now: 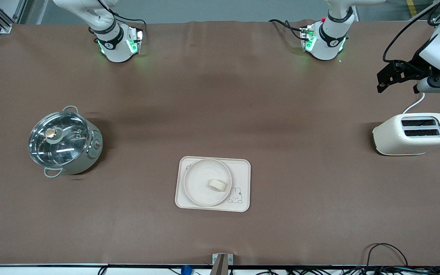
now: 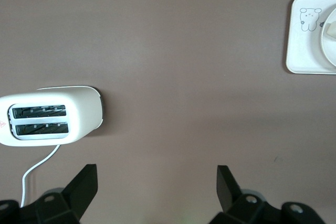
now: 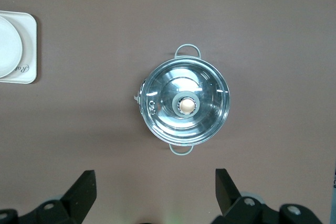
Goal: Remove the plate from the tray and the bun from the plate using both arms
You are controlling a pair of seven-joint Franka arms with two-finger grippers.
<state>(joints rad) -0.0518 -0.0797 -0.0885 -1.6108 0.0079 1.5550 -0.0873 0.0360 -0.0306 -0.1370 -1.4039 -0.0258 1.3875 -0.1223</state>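
Observation:
The round cream plate (image 1: 200, 188) lies on the rectangular rabbit tray (image 1: 243, 168), near the table's middle and toward the front camera. The pale bun (image 1: 217, 185) rests on the plate. My left gripper (image 1: 381, 80) is open and empty, up in the air over the left arm's end of the table beside the toaster; its wrist view (image 2: 157, 187) shows bare cloth between its fingers and the plate's edge (image 2: 329, 48). My right gripper (image 3: 156, 190) is open and empty over bare cloth; it is mostly out of the front view. An edge of the plate (image 3: 8, 45) shows in its wrist view.
A steel pot with a glass lid (image 1: 64, 140) stands toward the right arm's end and shows in the right wrist view (image 3: 185, 103). A white toaster (image 1: 413, 133) with its cord stands toward the left arm's end and shows in the left wrist view (image 2: 50, 116). Cables lie along the front edge.

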